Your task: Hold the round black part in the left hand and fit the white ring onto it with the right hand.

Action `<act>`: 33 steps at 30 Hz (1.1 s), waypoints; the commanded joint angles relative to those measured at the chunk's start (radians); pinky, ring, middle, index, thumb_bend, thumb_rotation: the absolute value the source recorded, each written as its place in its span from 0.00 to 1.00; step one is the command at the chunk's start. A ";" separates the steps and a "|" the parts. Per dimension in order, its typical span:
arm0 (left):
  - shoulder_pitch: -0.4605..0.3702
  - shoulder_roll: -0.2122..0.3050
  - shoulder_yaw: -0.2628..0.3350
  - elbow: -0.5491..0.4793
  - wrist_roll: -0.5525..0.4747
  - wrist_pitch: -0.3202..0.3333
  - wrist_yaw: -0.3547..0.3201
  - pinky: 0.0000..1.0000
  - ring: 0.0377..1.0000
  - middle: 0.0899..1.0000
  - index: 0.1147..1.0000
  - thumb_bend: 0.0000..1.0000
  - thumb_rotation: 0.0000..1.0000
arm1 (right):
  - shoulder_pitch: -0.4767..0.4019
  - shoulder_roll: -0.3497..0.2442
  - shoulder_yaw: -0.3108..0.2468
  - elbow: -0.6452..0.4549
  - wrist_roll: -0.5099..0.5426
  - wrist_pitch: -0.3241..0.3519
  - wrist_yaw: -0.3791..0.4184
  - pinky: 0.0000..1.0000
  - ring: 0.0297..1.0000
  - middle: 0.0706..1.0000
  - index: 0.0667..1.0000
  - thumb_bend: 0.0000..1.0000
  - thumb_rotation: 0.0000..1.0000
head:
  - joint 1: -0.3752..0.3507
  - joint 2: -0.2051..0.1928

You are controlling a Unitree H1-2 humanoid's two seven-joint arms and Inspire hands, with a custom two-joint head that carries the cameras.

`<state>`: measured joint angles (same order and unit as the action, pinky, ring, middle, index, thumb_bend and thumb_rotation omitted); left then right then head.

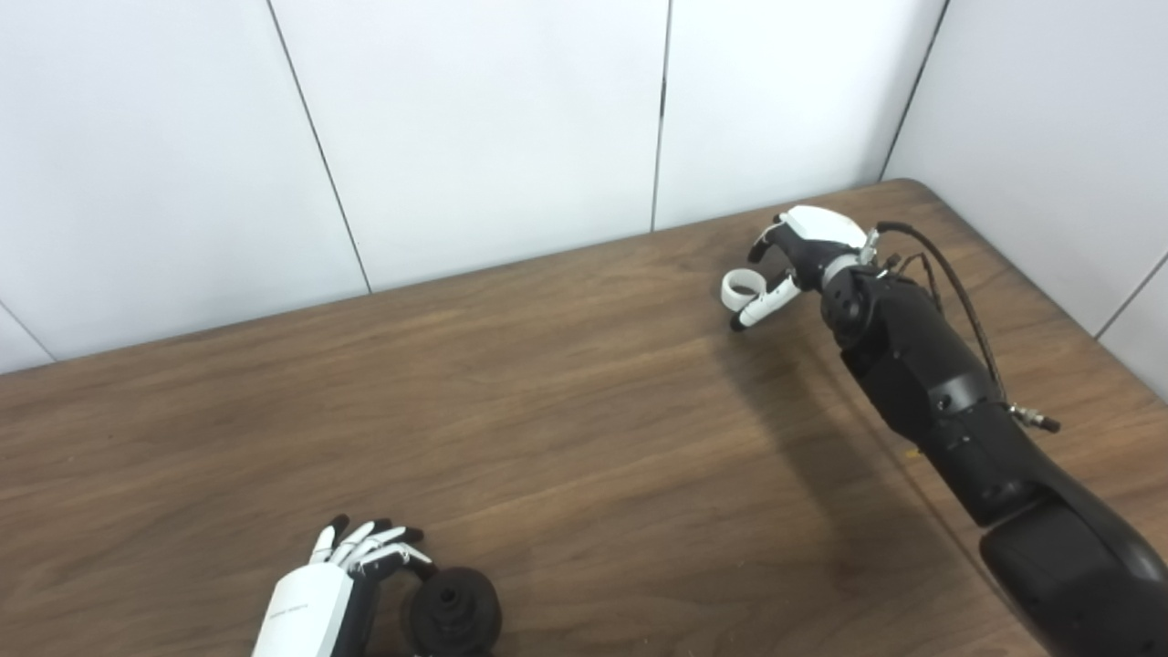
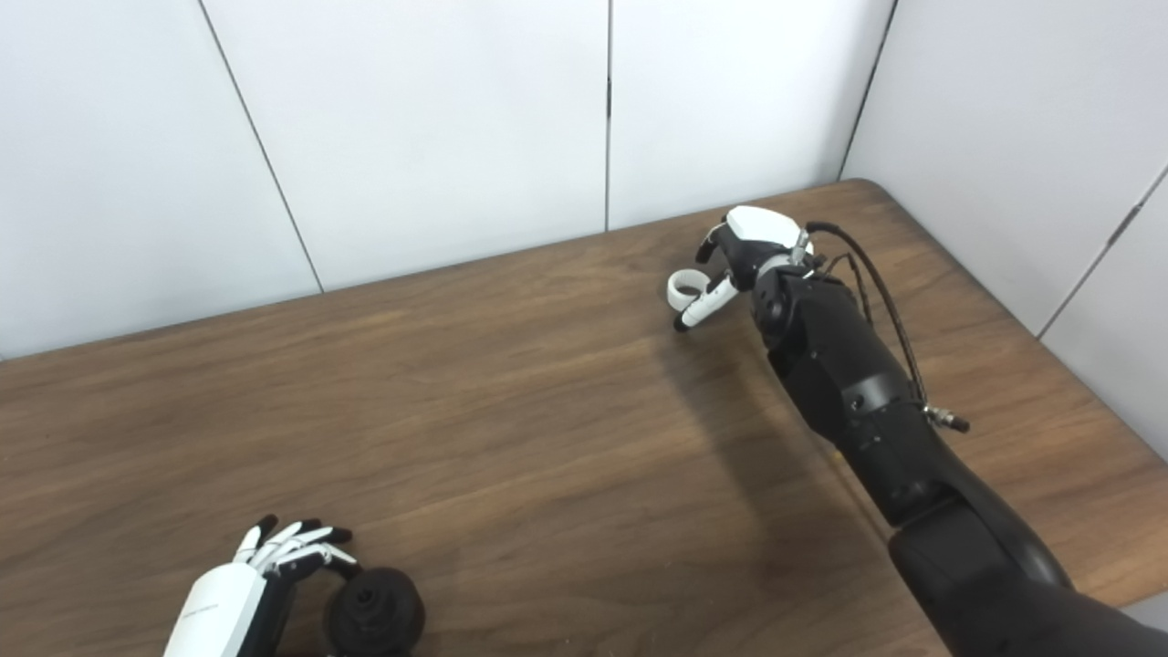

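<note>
At the lower left of the frame, the left hand [image 1: 342, 570] curls around the round black plastic part [image 1: 453, 612] on the brown wooden table [image 1: 566, 438]; a firm grip cannot be confirmed. At upper right, the right hand [image 1: 792, 260] is open around the small white ring [image 1: 741, 288].

Dark brown wood-grain table [image 1: 566, 383], filling the near and middle ground, rounded at the far right corner. White panelled wall [image 1: 484, 128] behind, split by thin dark seams. Second white panelled wall [image 2: 1022, 137] along the right. Soft, even light overhead.
</note>
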<state>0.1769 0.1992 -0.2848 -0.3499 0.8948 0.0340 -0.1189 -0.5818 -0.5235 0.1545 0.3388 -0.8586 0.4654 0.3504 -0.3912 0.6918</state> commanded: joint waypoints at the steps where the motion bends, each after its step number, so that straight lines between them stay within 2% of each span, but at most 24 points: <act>1: 0.009 0.008 0.010 -0.017 -0.004 0.008 -0.005 1.00 0.88 0.76 0.42 0.52 0.05 | -0.050 -0.018 -0.013 -0.016 -0.011 0.004 -0.016 1.00 1.00 0.97 0.71 0.81 0.33 | -0.001 0.003; 13: 0.008 0.001 0.005 -0.018 0.007 0.009 -0.007 1.00 0.88 0.76 0.42 0.52 0.05 | -0.050 -0.022 0.004 -0.016 0.006 0.003 -0.018 1.00 1.00 0.95 0.70 0.80 0.34 | 0.025 0.005; 29: 0.010 -0.003 0.002 -0.021 0.005 0.002 -0.002 1.00 0.88 0.76 0.42 0.52 0.05 | -0.042 -0.017 0.002 -0.022 0.014 0.004 -0.017 1.00 1.00 0.95 0.67 0.79 0.31 | 0.032 0.009; 32: 0.011 -0.003 0.002 -0.020 0.004 0.000 0.000 1.00 0.88 0.76 0.42 0.52 0.05 | -0.039 -0.022 0.007 -0.018 0.020 0.003 -0.029 1.00 1.00 0.94 0.63 0.78 0.29 | 0.033 0.011; 33: 0.010 -0.004 0.002 -0.022 0.007 0.003 -0.003 1.00 0.88 0.76 0.42 0.52 0.05 | -0.037 -0.023 0.006 -0.018 0.024 0.002 -0.038 1.00 1.00 0.91 0.57 0.71 0.24 | 0.033 0.011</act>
<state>0.1790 0.1929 -0.2848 -0.3526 0.8993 0.0342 -0.1217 -0.5815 -0.5230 0.1655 0.3386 -0.8338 0.4653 0.3478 -0.3574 0.7010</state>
